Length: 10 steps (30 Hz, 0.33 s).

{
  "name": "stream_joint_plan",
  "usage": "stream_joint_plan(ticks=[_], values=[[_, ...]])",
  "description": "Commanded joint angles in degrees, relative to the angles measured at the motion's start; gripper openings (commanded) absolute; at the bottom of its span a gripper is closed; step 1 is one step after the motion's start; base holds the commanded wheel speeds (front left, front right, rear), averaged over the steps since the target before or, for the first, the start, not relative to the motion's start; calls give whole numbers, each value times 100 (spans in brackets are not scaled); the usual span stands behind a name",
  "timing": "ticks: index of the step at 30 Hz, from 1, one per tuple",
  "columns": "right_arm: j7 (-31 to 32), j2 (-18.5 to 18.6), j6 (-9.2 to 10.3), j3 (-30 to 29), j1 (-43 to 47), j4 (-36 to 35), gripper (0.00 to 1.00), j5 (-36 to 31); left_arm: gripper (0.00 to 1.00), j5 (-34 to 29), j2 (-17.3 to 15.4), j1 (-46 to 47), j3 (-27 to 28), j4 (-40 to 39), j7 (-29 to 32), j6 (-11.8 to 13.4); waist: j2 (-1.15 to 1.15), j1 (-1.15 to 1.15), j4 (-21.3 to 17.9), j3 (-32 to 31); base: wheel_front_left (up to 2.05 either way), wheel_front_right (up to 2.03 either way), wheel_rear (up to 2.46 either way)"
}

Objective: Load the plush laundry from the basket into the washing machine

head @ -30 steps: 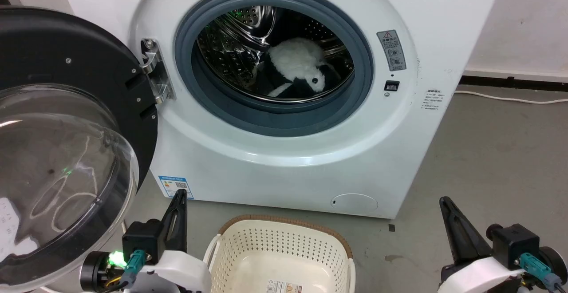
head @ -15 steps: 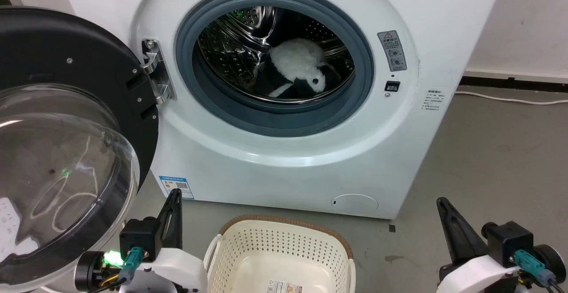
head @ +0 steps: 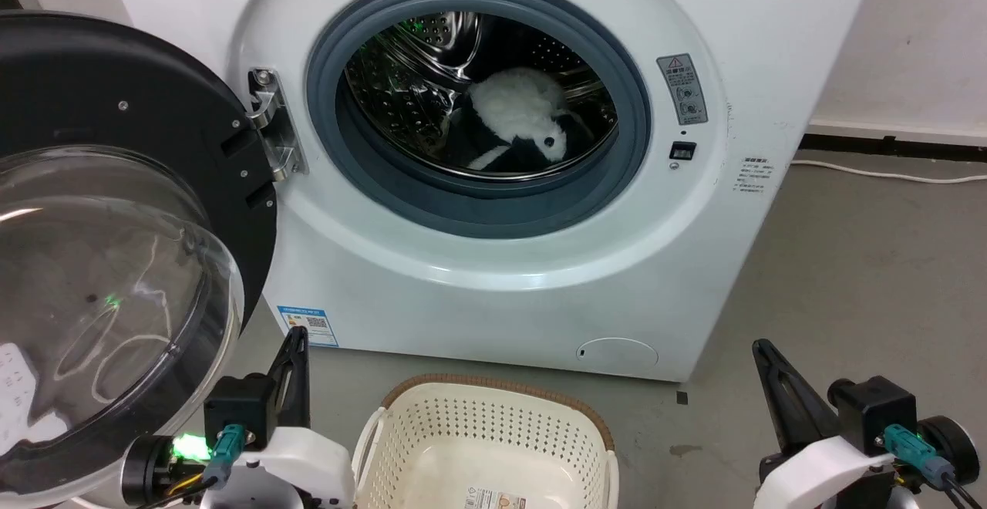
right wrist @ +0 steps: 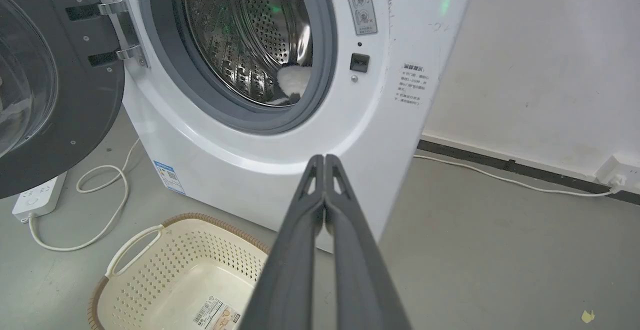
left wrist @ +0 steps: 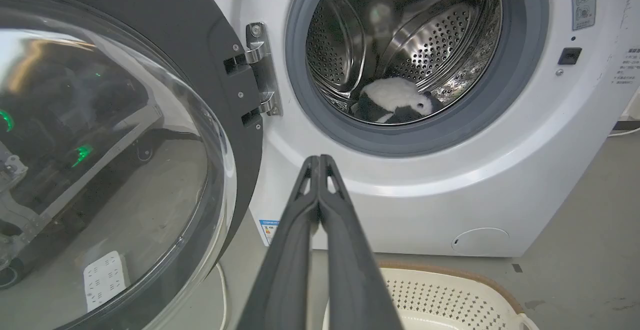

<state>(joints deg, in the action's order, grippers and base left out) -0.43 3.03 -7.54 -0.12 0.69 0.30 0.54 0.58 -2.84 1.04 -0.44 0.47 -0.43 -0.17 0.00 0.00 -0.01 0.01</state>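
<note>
- Plush laundry (head: pixel 515 119), a fluffy black-and-white stuffed animal, lies inside the perforated steel drum (head: pixel 401 85) of the large white front-loading washing machine (head: pixel 501 285), ahead of both tools.
- My left tool (left wrist: pixel 318 159) is closed, fingers pressed together, nothing between them; the black-framed clear domed door (head: pixel 116 262) hangs open just left of it.
- My right tool (right wrist: pixel 325 157) is closed and empty likewise.
- Between the tools, the cream perforated plastic basket (head: pixel 463 416) with a brown woven-look rim sits on the floor (head: pixel 848 278).

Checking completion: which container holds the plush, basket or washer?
The washing machine: the plush laundry lies in its drum; the basket shows just a sticker.
</note>
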Motion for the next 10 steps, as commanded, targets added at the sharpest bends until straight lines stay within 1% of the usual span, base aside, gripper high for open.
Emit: stream_joint_plan(ticks=[1,10], values=[[37,-15,5,10,-67,-30,0,-50,0,-53,-4,-103,41,-44,37,16,0,0,1,-1,0,0,0],[43,-15,5,12,-69,-30,0,-54,0,-58,-4,-104,44,-47,43,17,0,0,1,-1,0,0,0]])
